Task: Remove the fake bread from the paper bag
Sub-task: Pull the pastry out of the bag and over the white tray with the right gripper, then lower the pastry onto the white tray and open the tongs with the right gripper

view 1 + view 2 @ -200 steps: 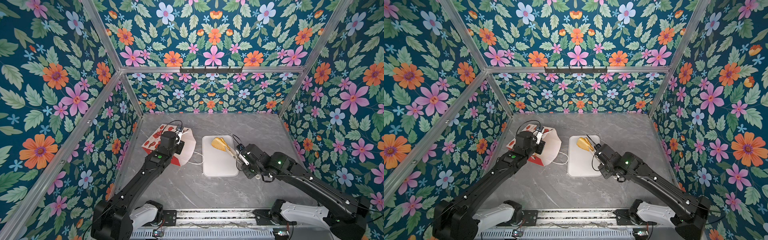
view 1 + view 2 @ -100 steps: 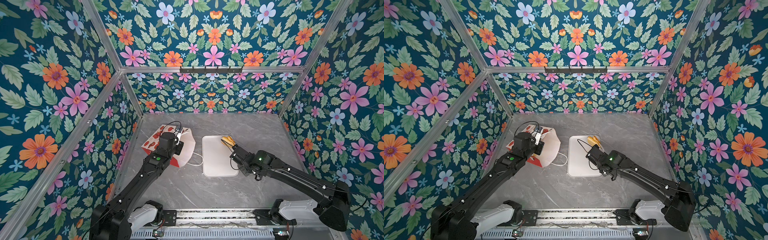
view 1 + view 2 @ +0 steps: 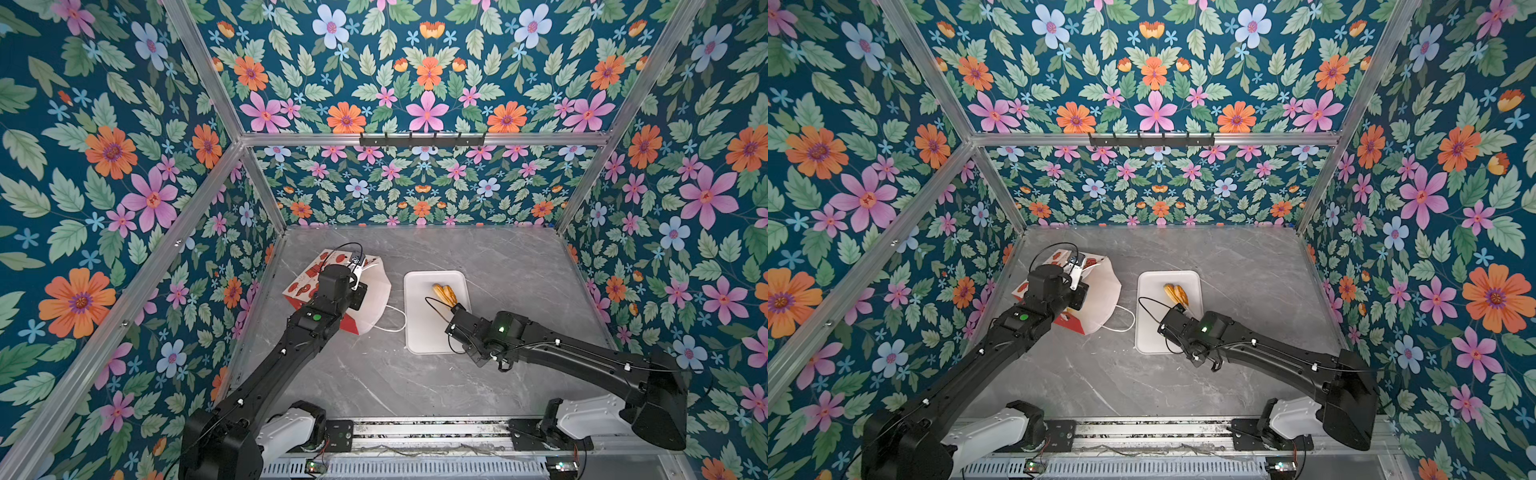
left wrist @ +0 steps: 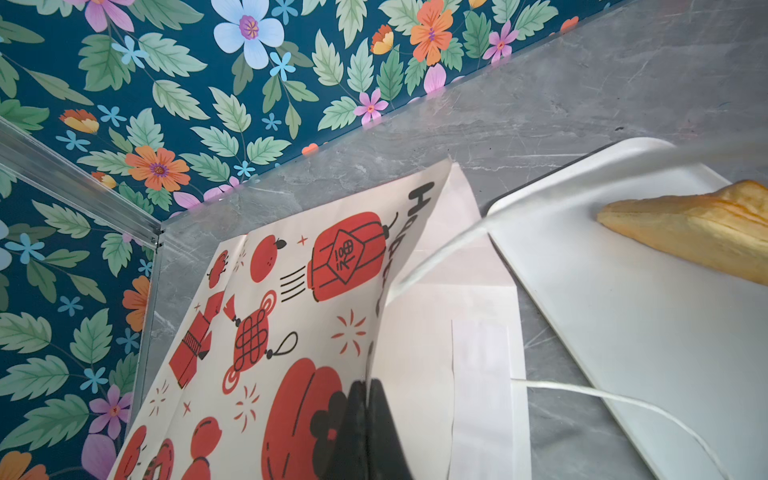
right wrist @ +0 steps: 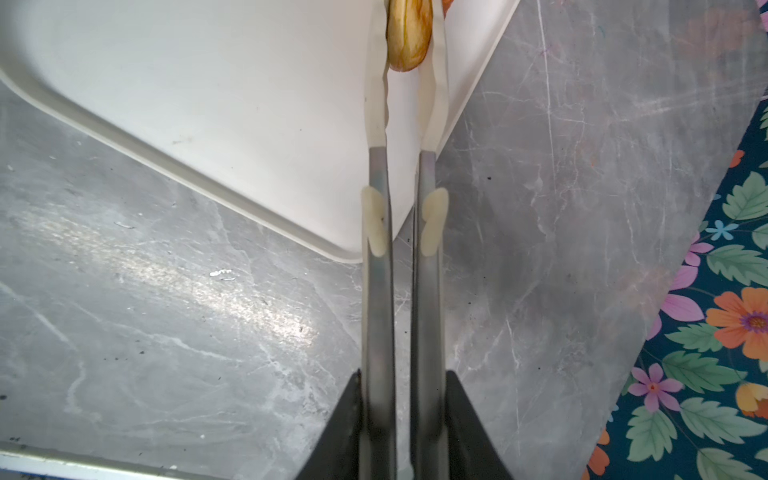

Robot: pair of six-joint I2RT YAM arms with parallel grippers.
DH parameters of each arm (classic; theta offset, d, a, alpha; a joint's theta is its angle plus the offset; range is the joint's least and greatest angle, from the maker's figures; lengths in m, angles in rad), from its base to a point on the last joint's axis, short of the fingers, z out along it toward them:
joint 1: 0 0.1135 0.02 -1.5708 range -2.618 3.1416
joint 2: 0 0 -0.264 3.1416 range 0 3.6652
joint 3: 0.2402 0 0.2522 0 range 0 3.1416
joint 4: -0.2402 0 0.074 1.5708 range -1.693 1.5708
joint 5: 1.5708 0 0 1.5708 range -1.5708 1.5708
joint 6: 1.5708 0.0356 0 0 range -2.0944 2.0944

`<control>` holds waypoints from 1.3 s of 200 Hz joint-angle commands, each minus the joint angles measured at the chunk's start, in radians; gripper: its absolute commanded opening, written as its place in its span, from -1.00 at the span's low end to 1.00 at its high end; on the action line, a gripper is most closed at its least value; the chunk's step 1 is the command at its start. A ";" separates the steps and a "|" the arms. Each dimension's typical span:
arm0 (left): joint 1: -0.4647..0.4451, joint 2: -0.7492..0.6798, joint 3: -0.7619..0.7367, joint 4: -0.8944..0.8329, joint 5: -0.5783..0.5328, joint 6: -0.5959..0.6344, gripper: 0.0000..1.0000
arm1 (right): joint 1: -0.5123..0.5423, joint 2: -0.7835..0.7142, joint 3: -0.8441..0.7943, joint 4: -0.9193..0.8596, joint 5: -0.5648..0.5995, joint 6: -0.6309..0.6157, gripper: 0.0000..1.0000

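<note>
Bread [image 3: 444, 294] sits at the far end of the tray [image 3: 419, 336], nipped in the tongs [image 5: 426, 249], whose tips are closed on it. Right gripper [image 5: 401, 386] squeezes the tongs' arms. Bag [image 3: 376, 309] lies left of the tray, mouth toward it, left gripper [image 4: 368, 399] pinching its rim.

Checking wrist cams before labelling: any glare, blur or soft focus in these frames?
Left wrist: the left pincer on the paper bag is soft, and a cord handle near the lens smears into a blurred streak. Right wrist: a glare band lies on the table; the bread in the tongs is cut by the frame edge. Both top views: even light, no glare.
</note>
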 commanded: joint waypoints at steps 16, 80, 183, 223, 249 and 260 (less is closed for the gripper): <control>0.001 -0.002 -0.003 0.011 -0.011 0.001 -1.00 | 0.026 0.010 0.006 -0.006 -0.043 0.056 -0.81; 0.001 -0.004 -0.003 0.010 -0.010 0.002 -1.00 | 0.033 0.019 -0.010 0.059 -0.091 0.070 -0.62; 0.001 -0.008 -0.006 0.008 -0.011 0.003 -1.00 | 0.033 -0.002 -0.005 0.076 -0.105 0.091 -0.33; 0.000 -0.009 -0.009 0.006 -0.011 0.004 -1.00 | 0.033 0.000 -0.001 0.079 -0.106 0.095 -0.34; 0.001 -0.011 -0.010 0.006 -0.011 0.005 -1.00 | 0.033 -0.015 0.004 0.095 -0.125 0.094 -0.33; 0.000 -0.013 -0.010 0.005 -0.010 0.004 -1.00 | 0.032 -0.027 0.001 0.112 -0.153 0.092 -0.34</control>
